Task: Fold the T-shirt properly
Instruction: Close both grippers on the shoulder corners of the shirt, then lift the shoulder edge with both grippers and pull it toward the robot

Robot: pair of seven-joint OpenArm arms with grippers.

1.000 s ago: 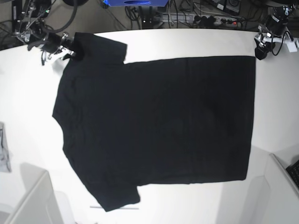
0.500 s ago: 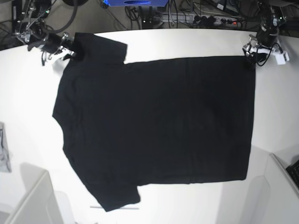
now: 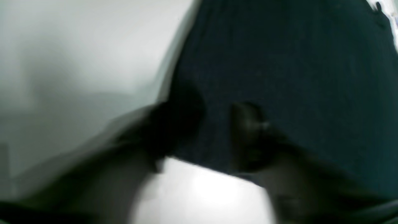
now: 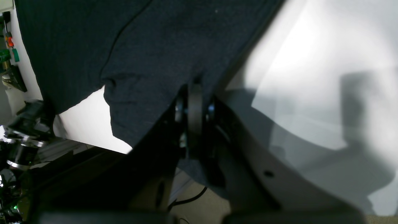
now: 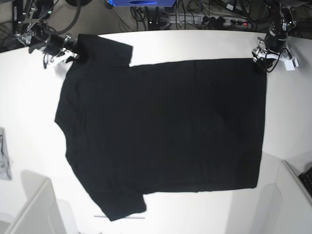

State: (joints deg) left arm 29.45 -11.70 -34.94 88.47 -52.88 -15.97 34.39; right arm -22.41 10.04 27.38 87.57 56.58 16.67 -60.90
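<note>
White table (image 5: 204,44) under cables and clutter at the far edge. At 9 o'clock, grey cloth piece (image 5: 4,161) cut off by the frame edge. At 10 o'clock, right gripper (image 5: 73,52) clenched on the sleeve of the black T-shirt (image 5: 165,126), spread flat across the middle, plain side up. At 2 o'clock, left gripper (image 5: 261,61) now over the hem corner, off it a second ago; blurred wrist view, fingers (image 3: 245,137) straddling cloth, grip impossible to tell.
</note>
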